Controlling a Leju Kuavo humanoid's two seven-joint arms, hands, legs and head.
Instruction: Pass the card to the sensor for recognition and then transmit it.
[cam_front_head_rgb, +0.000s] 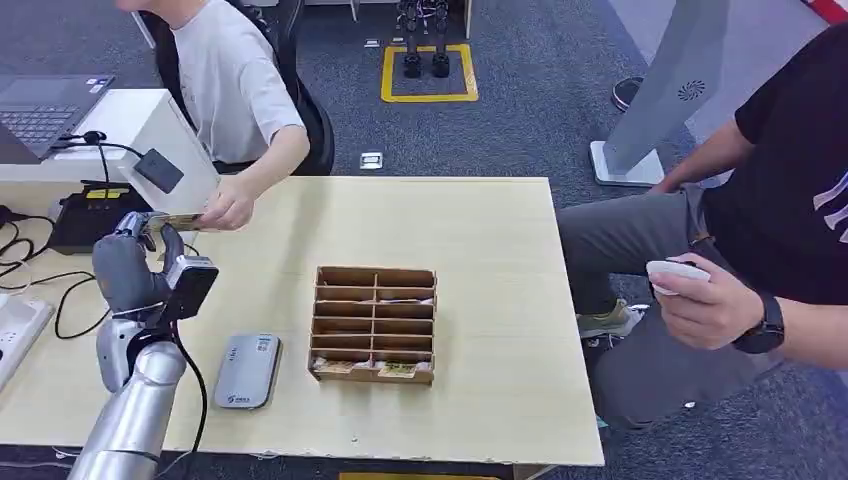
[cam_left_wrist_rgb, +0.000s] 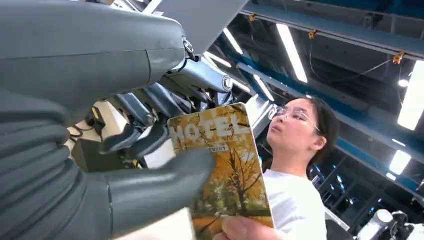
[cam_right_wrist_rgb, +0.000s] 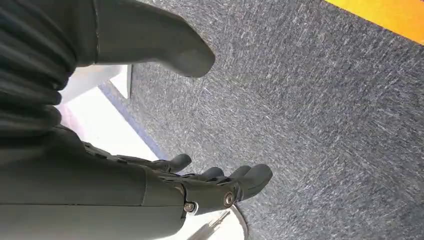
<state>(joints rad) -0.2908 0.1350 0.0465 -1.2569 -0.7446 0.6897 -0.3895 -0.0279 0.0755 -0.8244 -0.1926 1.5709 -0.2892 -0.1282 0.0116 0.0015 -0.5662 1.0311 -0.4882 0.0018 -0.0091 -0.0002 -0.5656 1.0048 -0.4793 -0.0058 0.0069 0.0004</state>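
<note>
A yellow card (cam_left_wrist_rgb: 227, 165) printed with "HOTEL" is pinched between the thumb (cam_left_wrist_rgb: 155, 187) and the darker fingers (cam_left_wrist_rgb: 135, 131) of my left hand (cam_front_head_rgb: 132, 268). In the head view the card (cam_front_head_rgb: 172, 221) sticks out toward the table's far left, and a seated person's hand (cam_front_head_rgb: 228, 208) holds its other end. That person's fingertip (cam_left_wrist_rgb: 245, 230) touches the card's edge in the left wrist view. A flat grey card reader (cam_front_head_rgb: 247, 370) lies on the table near my left arm. My right hand (cam_right_wrist_rgb: 150, 185) hangs over grey carpet, fingers apart and holding nothing.
A wooden compartment box (cam_front_head_rgb: 374, 323) with a few cards in its front row stands mid-table. A white box with a dark square scanner (cam_front_head_rgb: 158, 170), a black device (cam_front_head_rgb: 90, 212) and cables crowd the far left. Another person (cam_front_head_rgb: 760, 250) sits at the right, holding a white device (cam_front_head_rgb: 678, 272).
</note>
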